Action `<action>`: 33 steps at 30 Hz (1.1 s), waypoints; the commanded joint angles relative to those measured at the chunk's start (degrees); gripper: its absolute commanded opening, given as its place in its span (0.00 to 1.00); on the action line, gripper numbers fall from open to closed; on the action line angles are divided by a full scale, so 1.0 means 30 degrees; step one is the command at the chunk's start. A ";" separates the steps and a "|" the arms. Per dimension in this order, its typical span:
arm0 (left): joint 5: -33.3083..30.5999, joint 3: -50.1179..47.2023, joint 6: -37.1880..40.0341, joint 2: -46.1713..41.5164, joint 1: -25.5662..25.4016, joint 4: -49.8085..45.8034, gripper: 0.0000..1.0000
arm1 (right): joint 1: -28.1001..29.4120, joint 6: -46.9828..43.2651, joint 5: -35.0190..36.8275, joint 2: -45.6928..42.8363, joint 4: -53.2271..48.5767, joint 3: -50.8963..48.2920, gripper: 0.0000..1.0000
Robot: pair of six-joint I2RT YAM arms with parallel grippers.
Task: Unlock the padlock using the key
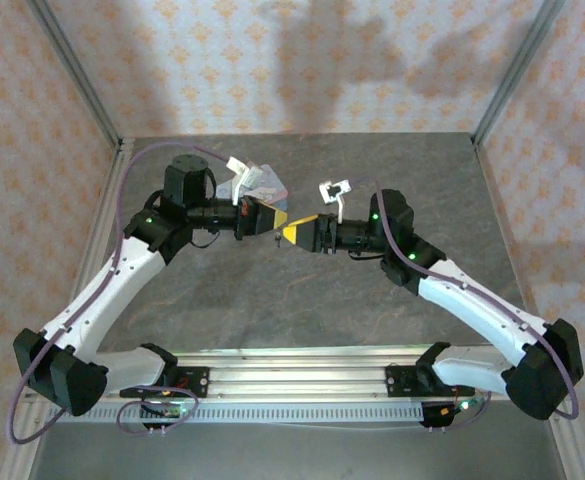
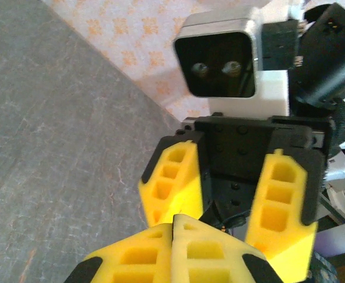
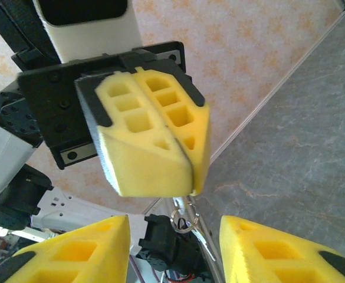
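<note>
My left gripper (image 1: 272, 217) and right gripper (image 1: 297, 234) meet tip to tip above the middle of the table. In the right wrist view the left gripper (image 3: 187, 188) is shut, with a small silvery piece of the key (image 3: 178, 204) pinched in its seam. A thin wire ring (image 3: 183, 217) and a slim silvery blade (image 3: 203, 243) hang below it. My right gripper (image 3: 173, 229) is open, one finger on each side of the hanging ring and not touching it. The left wrist view shows the left gripper (image 2: 173, 221) shut and the right gripper (image 2: 219, 227) wide open facing it. The padlock is hidden.
A pastel tin box (image 1: 262, 183) lies on the grey table (image 1: 302, 300) just behind the left gripper. Patterned walls and metal posts (image 1: 72, 70) close in the back and sides. A rail (image 1: 292, 375) runs along the near edge.
</note>
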 commanded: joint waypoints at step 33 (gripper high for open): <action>-0.0332 0.0087 -0.1199 -0.0241 -0.0225 0.1135 0.09 | 0.0318 0.1724 0.0575 0.1047 0.4805 -0.0905 0.00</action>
